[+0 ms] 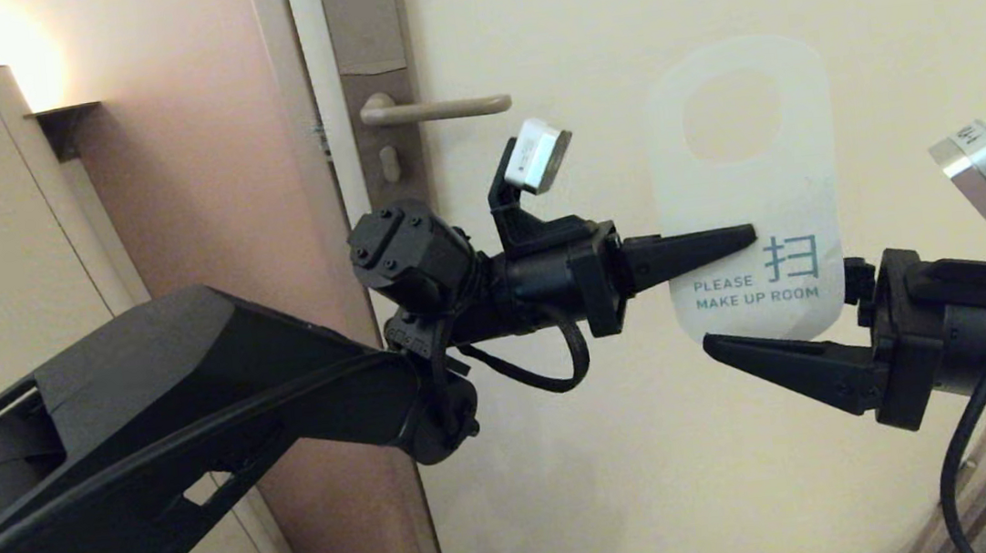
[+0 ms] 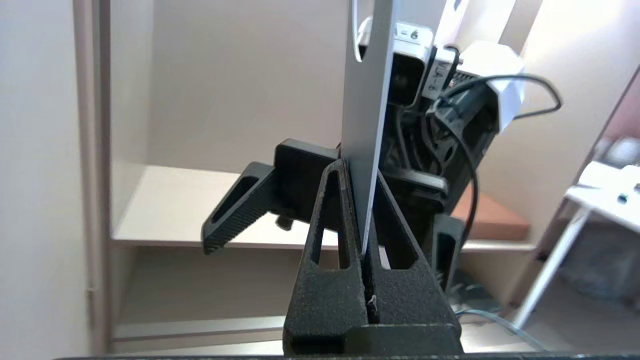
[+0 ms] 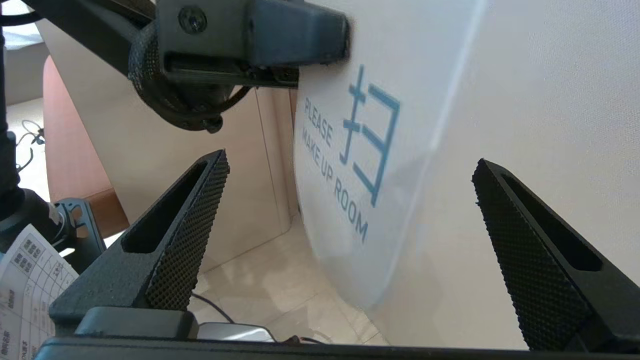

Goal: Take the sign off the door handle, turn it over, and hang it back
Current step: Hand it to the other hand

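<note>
Left gripper [image 1: 750, 237] is clamping the sign [image 1: 745, 186] by its side edge, jaws pressed flat together on the thin card; the left wrist view shows the card [image 2: 367, 125] edge-on, running straight out from between the fingers. It is holding the sign upright, hole end up, in free air in front of the door, off the handle.

Face toward the head camera is white with blue lettering, "PLEASE MAKE UP ROOM".

Right gripper [image 1: 814, 321] is sitting just below and to the side of the left one, jaws spread wide, one finger under the sign's lower end. In the right wrist view the rounded lower end [image 3: 360, 200] is lying between its fingers [image 3: 185, 230], not yet touched. Judgement: hand-over setup, so the card can be regripped and flipped.

Door handle [image 1: 439, 108] is standing bare, above the left gripper and beyond its wrist.
</note>
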Controlling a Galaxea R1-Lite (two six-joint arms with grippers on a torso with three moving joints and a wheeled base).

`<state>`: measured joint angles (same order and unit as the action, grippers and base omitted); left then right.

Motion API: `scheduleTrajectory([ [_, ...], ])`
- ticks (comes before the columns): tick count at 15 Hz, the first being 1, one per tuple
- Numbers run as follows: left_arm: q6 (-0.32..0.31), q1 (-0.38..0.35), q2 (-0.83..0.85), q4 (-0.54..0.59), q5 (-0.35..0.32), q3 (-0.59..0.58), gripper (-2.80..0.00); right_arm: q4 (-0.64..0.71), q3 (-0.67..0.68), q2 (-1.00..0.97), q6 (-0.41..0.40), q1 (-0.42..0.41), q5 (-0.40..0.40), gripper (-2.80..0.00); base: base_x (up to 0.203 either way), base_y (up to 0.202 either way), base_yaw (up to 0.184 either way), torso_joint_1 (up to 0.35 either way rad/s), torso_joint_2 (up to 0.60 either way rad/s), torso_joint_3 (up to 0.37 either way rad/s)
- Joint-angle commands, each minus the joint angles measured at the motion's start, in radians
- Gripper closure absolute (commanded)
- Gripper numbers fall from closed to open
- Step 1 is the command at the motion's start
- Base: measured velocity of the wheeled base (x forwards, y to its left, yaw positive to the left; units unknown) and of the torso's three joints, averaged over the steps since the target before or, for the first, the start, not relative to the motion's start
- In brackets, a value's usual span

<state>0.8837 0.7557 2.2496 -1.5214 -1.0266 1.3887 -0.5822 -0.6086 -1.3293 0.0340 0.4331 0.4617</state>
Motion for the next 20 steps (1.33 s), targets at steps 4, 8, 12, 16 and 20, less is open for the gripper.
scheduleTrajectory([
  [4, 0.012, 0.004, 0.002, -0.043, -0.007, 0.0, 0.0, -0.004, -0.013, -0.016, 0.0, 0.001, 0.008, -2.8, 0.0, 0.0, 0.0, 0.0, 0.0, 0.0],
  [8, 0.008, 0.004, 0.005, -0.043, -0.026, -0.002, 0.0, -0.004, -0.006, -0.013, 0.0, 0.001, 0.008, -2.8, 0.0, 0.0, 0.0, 0.0, 0.0, 0.0],
  [12, 0.003, 0.002, 0.007, -0.043, -0.035, -0.005, 0.0, -0.004, -0.002, -0.011, 0.0, 0.001, 0.008, -2.8, 0.0, 0.0, 0.0, 0.0, 0.0, 0.0],
  [16, 0.001, -0.001, 0.008, -0.043, -0.05, -0.005, 0.0, -0.004, 0.001, -0.013, 0.0, 0.001, 0.009, -2.8, 0.0, 0.0, 0.0, 0.0, 0.0, 0.0],
  [20, -0.003, -0.003, 0.007, -0.043, -0.05, -0.008, 0.0, -0.004, 0.001, -0.016, 0.0, 0.001, 0.012, 0.0, 0.0, 0.0, 0.0, 0.0, 0.0, 0.0],
])
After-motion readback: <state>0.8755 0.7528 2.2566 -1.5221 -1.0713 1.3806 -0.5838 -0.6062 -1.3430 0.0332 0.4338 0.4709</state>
